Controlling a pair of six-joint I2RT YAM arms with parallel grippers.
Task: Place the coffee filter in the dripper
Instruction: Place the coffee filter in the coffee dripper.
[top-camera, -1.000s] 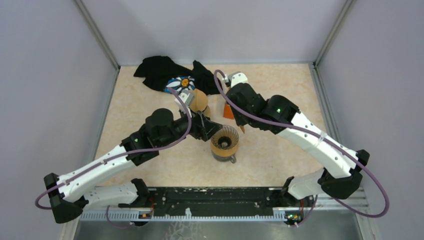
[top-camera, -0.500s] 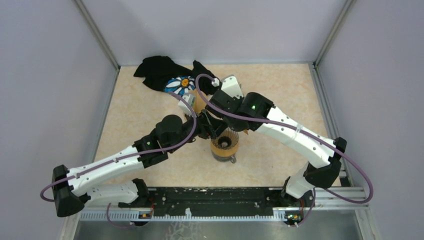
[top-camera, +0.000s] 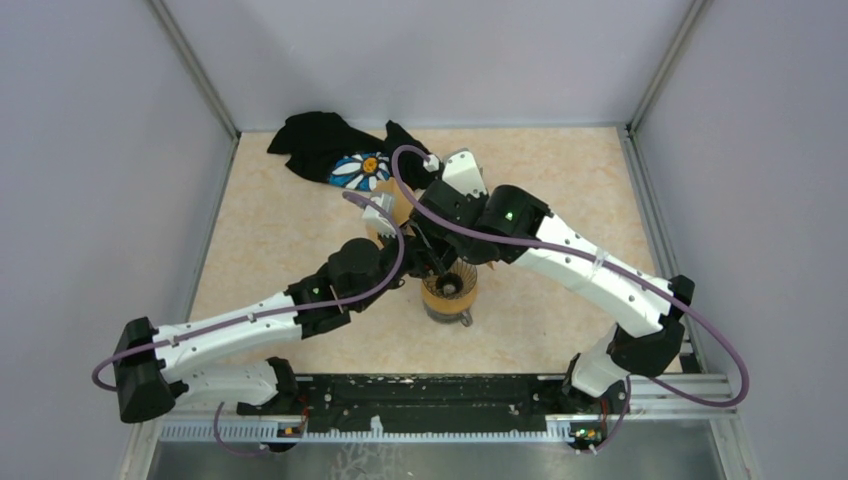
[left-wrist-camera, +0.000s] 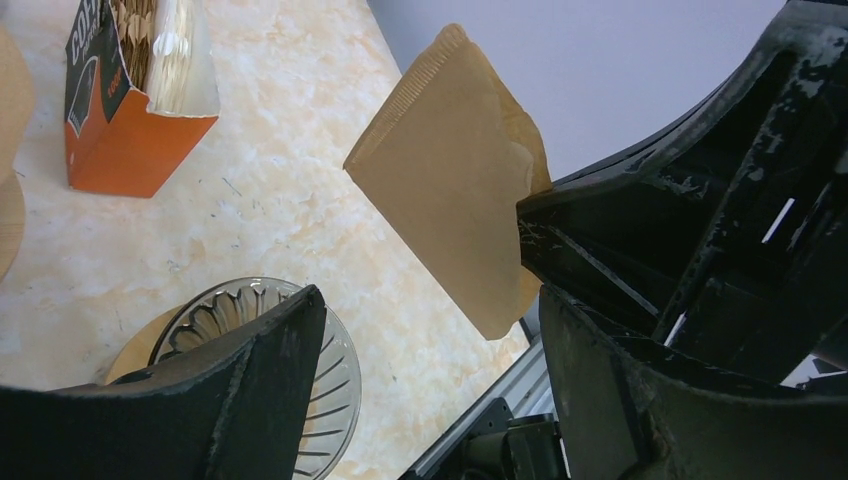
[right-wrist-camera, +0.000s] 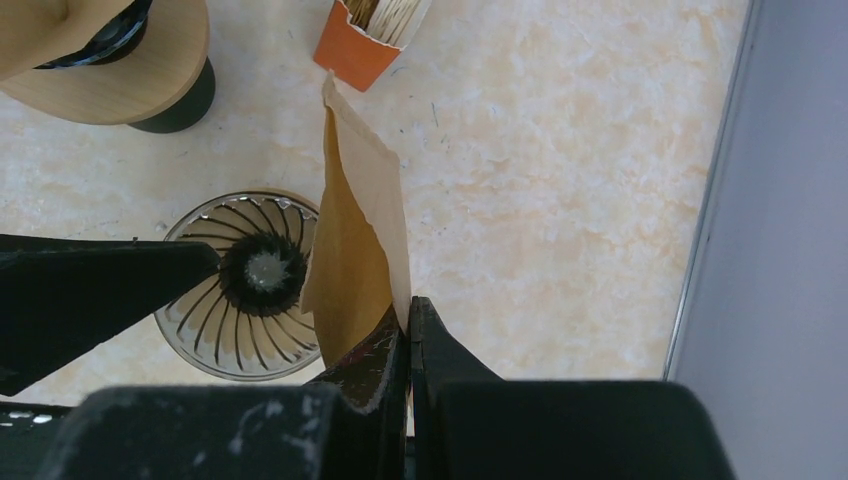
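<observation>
Near the dripper (left-wrist-camera: 335, 378), orange box (left-wrist-camera: 130, 150) reads (perhaps) "COF".

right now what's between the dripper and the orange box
Only bare table lies between the dripper and the orange box; the left wrist view shows it.

I have the ribbed glass dripper on its wooden collar (top-camera: 449, 292) standing mid-table on the pale marbled tabletop (top-camera: 560, 180), between my two arms. Above it, a little to its right, hangs the brown paper cone coffee filter (right-wrist-camera: 355, 240), pinched in the right gripper (right-wrist-camera: 408, 322). The left gripper (left-wrist-camera: 430, 300) sits at the dripper's left, fingers spread wide. Behind the dripper stands the orange cardboard filter box (right-wrist-camera: 362, 40), and left of that the round wooden stand on a dark base (right-wrist-camera: 120, 75). The black cloth with a daisy print (top-camera: 320, 145) lies in the far left corner.
</observation>
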